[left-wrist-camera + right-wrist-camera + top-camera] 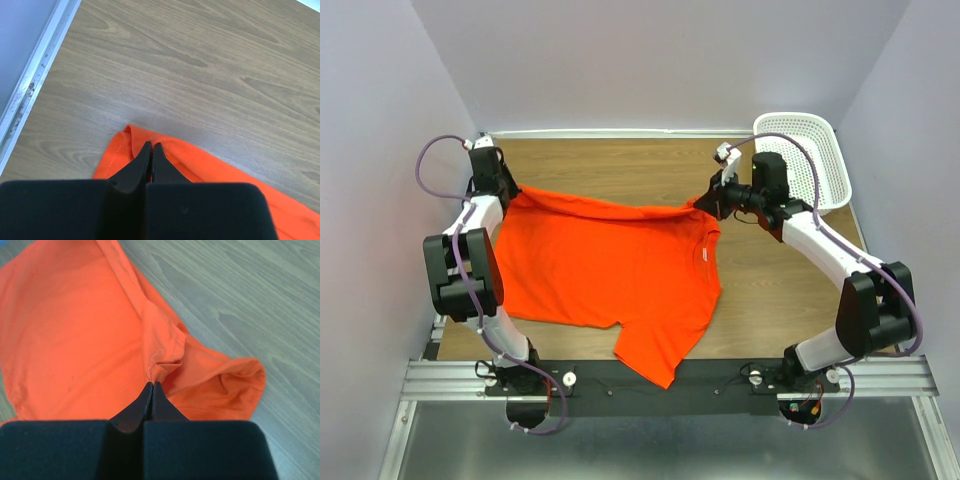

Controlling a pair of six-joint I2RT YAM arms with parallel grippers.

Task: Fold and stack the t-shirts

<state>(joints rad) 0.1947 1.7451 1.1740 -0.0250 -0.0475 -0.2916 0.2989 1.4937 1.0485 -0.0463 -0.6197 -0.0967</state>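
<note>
**Clerk:** Item one, the garment. Where does it lie?

**Operator:** One orange t-shirt, spread mostly flat at the centre of the tabletop. It lies sideways: the collar and its white neck label are at 3 o'clock and the hem is at 9 o'clock. One sleeve trails toward 6 o'clock, close to the near edge.

**Clerk:** Item two, your grippers.

**Operator:** My left gripper is pressed together on the hem corner at about 10 o'clock. The wrist view shows cloth caught between the tips. My right gripper is likewise closed, pinching the seam where the far sleeve meets the body, at about 1 o'clock. The far long edge runs between the two holds.

**Clerk:** Item three, other stock.

**Operator:** One white perforated basket in the corner at 2 o'clock, well apart from the shirt.

**Clerk:** Which step is in hand?

**Operator:** By my reading, the first lengthwise fold, and nothing is folded yet. The next move calls for both holds to be released, the left one first. If one side slips, the fold could go askew.
</note>
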